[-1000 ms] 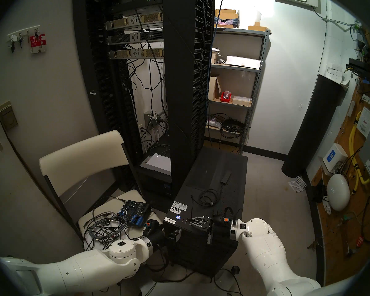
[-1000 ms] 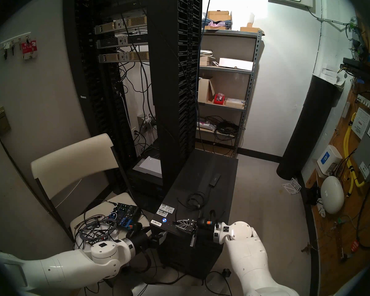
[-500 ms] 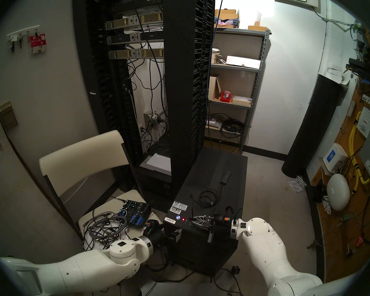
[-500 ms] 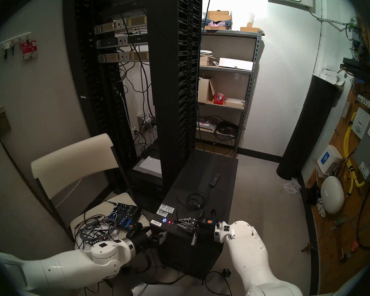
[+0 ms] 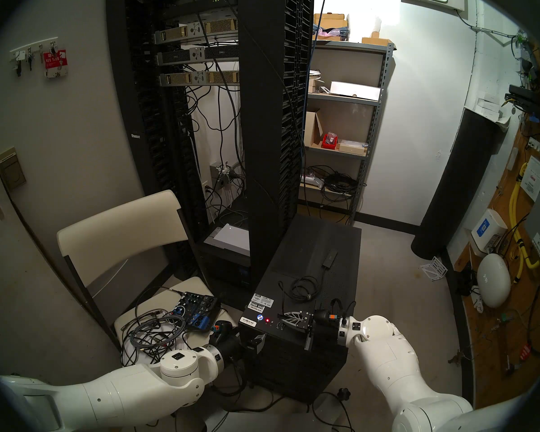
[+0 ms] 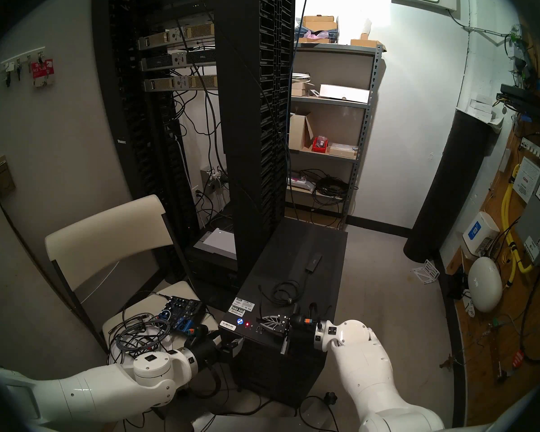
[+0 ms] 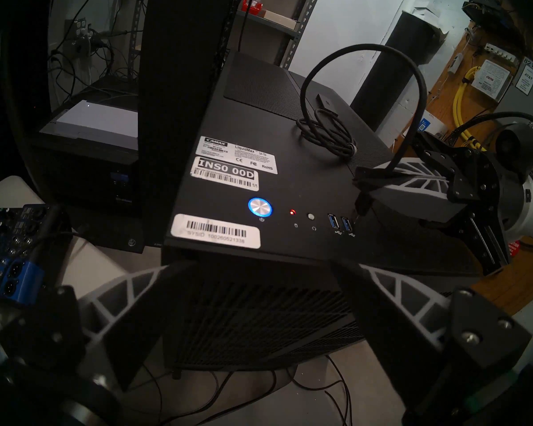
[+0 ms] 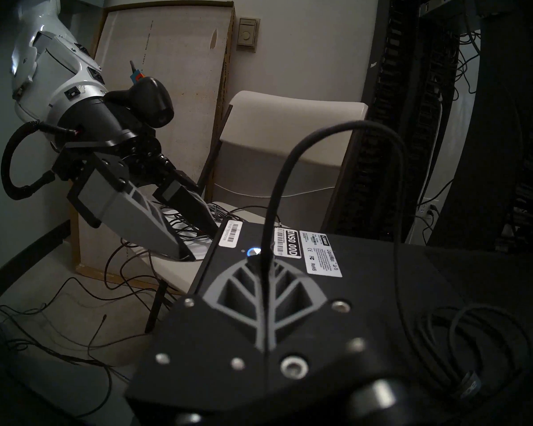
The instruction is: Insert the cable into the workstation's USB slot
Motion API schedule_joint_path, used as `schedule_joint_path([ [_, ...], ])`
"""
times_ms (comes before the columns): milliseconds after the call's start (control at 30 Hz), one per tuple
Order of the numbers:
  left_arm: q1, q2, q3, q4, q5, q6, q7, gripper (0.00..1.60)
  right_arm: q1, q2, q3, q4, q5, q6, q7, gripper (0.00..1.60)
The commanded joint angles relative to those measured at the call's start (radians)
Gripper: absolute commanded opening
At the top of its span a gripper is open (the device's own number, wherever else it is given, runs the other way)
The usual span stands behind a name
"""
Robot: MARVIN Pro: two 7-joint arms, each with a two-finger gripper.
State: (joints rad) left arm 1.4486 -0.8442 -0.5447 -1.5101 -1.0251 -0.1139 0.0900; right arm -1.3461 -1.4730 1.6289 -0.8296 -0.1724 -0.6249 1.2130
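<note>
Cramped server room: your workstation (image 5: 306,297) stands beside rack (image 5: 272,110), chair (image 5: 131,250) left. Right gripper (image 7: 363,198) pinches cable (image 7: 363,87) plug at top's front edge, by USB ports (image 7: 340,222); coil mid-top. Left gripper (image 7: 259,296) spread, at front-left corner.

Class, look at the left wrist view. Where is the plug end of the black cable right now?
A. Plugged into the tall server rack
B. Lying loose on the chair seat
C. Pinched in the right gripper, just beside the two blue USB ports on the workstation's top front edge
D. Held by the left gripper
C: the right gripper is shut on the cable, its plug tip just right of the blue USB ports on the workstation.
</note>
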Motion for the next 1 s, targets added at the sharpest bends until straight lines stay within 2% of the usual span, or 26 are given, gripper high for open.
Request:
schedule_joint_path([
  [0, -0.012, -0.012, -0.010, -0.020, -0.001, -0.012, -0.002, 1.60, 0.024, -0.004, -0.009, -0.003, 0.030, -0.004, 0.050, 0.00],
  [967, -0.003, -0.008, -0.015, -0.023, -0.007, -0.025, -0.003, 1.60, 0.051, 0.014, -0.069, 0.045, 0.007, 0.001, 0.018, 0.00],
])
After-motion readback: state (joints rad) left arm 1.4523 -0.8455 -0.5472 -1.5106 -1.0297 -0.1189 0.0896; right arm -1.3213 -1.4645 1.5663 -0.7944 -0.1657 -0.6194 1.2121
